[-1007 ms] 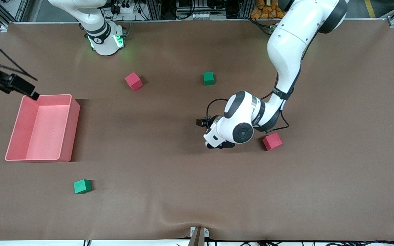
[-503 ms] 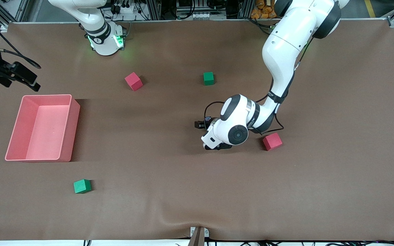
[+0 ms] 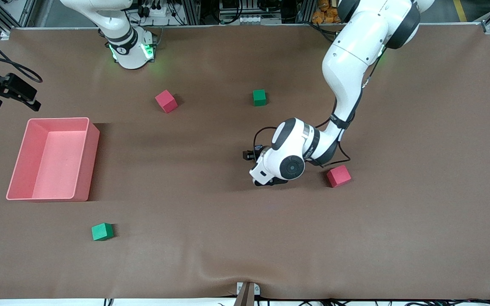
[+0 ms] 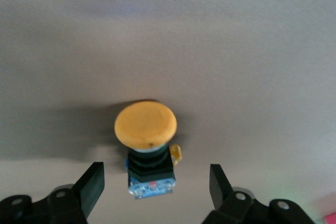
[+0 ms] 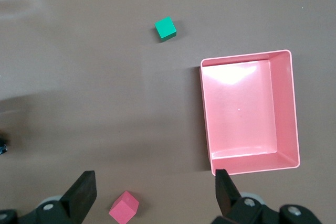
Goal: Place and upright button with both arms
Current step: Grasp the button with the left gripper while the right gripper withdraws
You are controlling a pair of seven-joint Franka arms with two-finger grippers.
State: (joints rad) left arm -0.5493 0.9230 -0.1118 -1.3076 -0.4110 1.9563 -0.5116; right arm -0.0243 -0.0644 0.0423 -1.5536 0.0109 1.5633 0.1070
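Two white robot arms are working this brown desk (image 3: 419, 212). Left tool (image 4: 155, 184) is sitting low with the small orange-capped black push-button (image 4: 147, 140) between its spread fingers (image 4: 92, 187), not touching, near the red foam cube (image 3: 338, 176). Right tool (image 5: 152, 192) is hanging wide open over the table beside the pink plastic bin (image 5: 286, 108).

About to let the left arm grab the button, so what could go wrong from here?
1. The button lies on its side between the left gripper's open fingers, not yet touched. An uneven squeeze could push it away or spin it.
2. The round orange cap is wider than the black body, so a grip near the cap might slip.
3. The right gripper hangs open over the table beside the pink bin, away from any handover.
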